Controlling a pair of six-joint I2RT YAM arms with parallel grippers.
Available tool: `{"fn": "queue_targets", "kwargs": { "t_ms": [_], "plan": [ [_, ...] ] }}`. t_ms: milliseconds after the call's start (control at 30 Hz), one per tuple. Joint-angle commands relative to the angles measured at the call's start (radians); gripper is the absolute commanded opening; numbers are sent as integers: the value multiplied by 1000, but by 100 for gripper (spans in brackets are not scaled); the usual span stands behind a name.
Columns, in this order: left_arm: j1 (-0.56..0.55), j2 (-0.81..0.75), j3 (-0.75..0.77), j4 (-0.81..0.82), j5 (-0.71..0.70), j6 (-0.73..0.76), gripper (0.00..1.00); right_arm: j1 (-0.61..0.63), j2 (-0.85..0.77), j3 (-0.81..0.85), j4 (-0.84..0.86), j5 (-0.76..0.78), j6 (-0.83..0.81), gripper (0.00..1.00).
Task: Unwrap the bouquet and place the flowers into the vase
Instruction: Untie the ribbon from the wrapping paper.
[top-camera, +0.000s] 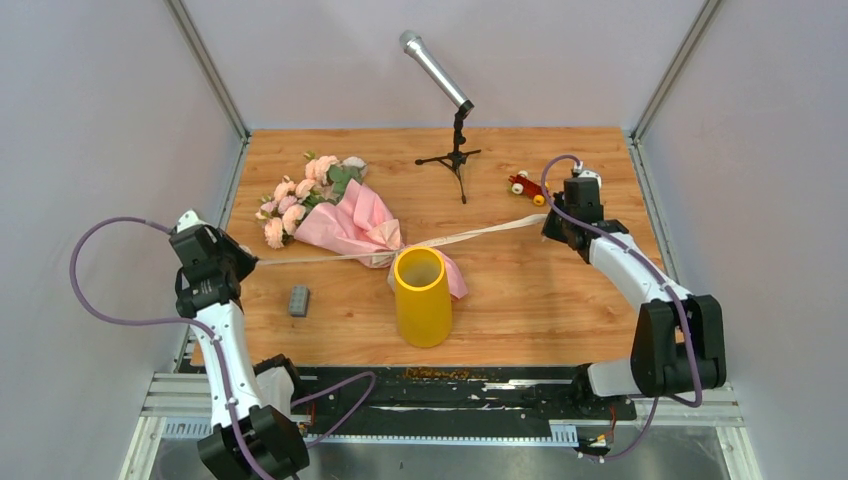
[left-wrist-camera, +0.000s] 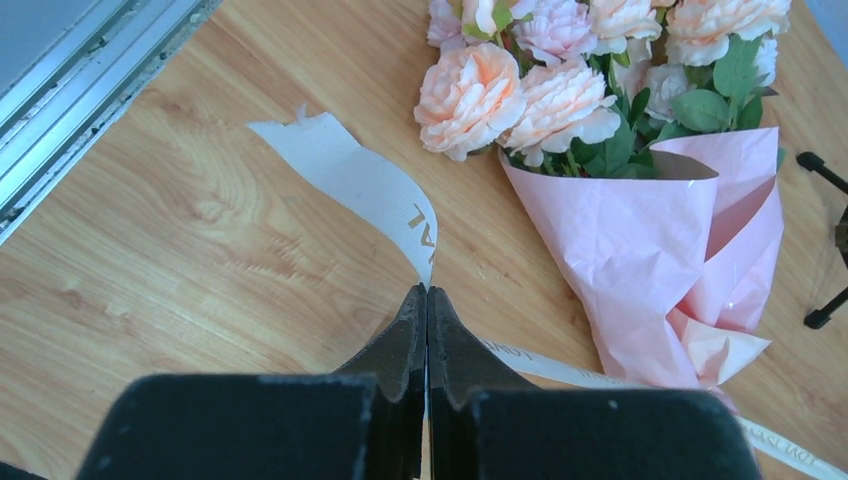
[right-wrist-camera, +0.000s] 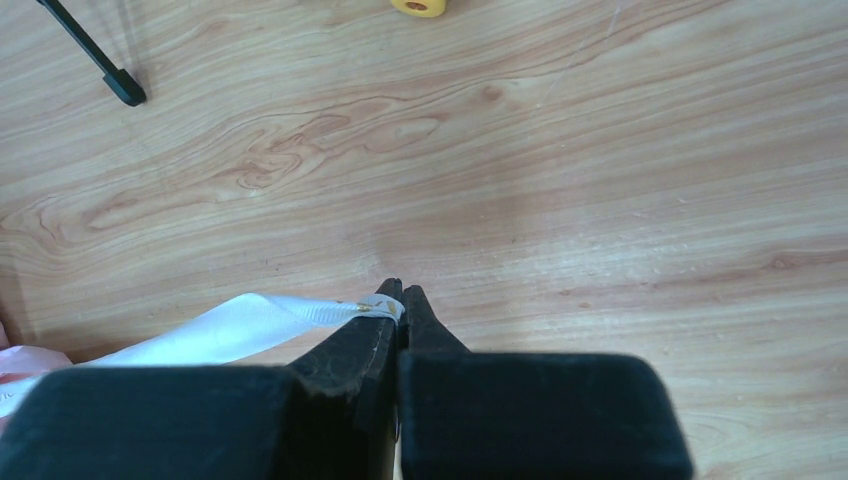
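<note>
The bouquet (top-camera: 345, 215) lies on the table's left half, pink and peach flowers (top-camera: 295, 195) pointing to the back left, still in pink paper (left-wrist-camera: 650, 240). A beige ribbon (top-camera: 480, 235) runs taut from the wrap's narrow end out to both sides. My left gripper (top-camera: 248, 262) is shut on its left end (left-wrist-camera: 365, 185), at the table's left edge. My right gripper (top-camera: 548, 220) is shut on the other end (right-wrist-camera: 230, 330), right of centre. The yellow vase (top-camera: 422, 297) stands upright just in front of the wrap's tail, between the two arms.
A microphone on a small black tripod (top-camera: 455, 150) stands at the back centre. A red and yellow toy (top-camera: 525, 187) lies near the right gripper. A small grey block (top-camera: 299, 300) sits left of the vase. Grey walls enclose the table on three sides.
</note>
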Motion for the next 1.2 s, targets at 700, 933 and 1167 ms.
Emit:
{"fn": "queue_targets", "kwargs": {
  "t_ms": [700,933,1167],
  "plan": [
    [79,-87,280,-78,-87,-40,0,-313,-210,-83,-42,-202,-60,0],
    [79,-120,353,-113,-149,-35,0,-389,-258,-84,-80,-221,-88,0],
    [79,-133,423,-131,-152,-55,0,-444,-322,-64,-144,-214,-117,0]
  ]
}}
